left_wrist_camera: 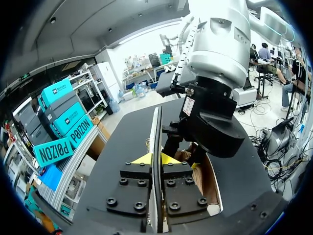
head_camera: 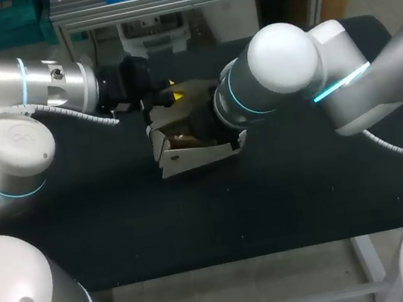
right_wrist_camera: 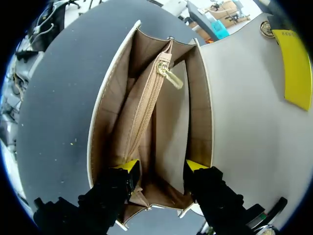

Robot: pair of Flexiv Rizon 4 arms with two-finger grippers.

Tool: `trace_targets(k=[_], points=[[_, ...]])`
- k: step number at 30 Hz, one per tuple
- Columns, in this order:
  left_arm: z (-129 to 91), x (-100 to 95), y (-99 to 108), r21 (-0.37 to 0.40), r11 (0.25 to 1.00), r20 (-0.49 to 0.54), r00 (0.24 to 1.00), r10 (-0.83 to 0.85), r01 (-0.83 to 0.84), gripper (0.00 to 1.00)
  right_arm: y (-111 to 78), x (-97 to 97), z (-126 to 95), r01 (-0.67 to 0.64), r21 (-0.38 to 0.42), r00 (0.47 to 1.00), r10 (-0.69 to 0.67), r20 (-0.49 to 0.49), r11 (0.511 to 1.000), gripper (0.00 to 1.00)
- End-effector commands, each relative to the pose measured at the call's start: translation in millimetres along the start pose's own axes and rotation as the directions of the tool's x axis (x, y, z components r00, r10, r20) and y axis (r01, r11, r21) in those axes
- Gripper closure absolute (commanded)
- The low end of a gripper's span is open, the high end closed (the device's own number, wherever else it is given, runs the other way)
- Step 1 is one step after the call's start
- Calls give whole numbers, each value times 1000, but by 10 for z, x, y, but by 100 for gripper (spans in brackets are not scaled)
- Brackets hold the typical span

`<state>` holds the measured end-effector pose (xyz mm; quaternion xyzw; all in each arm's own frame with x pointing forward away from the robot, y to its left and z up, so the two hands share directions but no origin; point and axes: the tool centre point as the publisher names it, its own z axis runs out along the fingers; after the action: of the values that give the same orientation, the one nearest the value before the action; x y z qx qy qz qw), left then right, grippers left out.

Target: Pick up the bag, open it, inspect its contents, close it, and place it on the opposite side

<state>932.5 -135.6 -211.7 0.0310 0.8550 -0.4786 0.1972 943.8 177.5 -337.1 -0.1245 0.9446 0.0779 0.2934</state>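
A white handbag (head_camera: 187, 159) stands open at the centre of the black table (head_camera: 198, 228), its flap (left_wrist_camera: 156, 129) pinched edge-on by the left gripper (left_wrist_camera: 156, 159) reaching in from 9 o'clock, while the right gripper (right_wrist_camera: 161, 169), entering from 3 o'clock, holds its fingers spread inside the bag's mouth, beside the zipped middle pocket (right_wrist_camera: 146, 98).

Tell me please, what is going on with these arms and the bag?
The bag stands open on the black table. The left gripper pinches its flap and holds it back. The right gripper is open and reaches into the bag beside the zipped middle pocket. It looks like the inspection step.
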Motion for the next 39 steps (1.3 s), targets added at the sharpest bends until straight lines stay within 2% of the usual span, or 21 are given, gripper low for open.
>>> trace_targets(k=[1, 37, 38, 39], points=[[-22, 14, -8, 12, 1000, -3, 1000, 7, -7, 100, -27, 42, 48, 1, 5, 1000, -1, 2, 1000, 0], [-12, 26, -5, 6, 1000, -12, 999, 30, -29, 100, -17, 10, -27, 23, 12, 999, -23, 21, 1000, 0], [-11, 27, -5, 6, 1000, -12, 999, 29, -29, 100, -17, 7, -29, 24, 12, 999, -24, 22, 1000, 2], [-11, 27, -5, 5, 1000, -12, 999, 29, -29, 100, -18, 3, -30, 24, 12, 999, -24, 23, 1000, 8]])
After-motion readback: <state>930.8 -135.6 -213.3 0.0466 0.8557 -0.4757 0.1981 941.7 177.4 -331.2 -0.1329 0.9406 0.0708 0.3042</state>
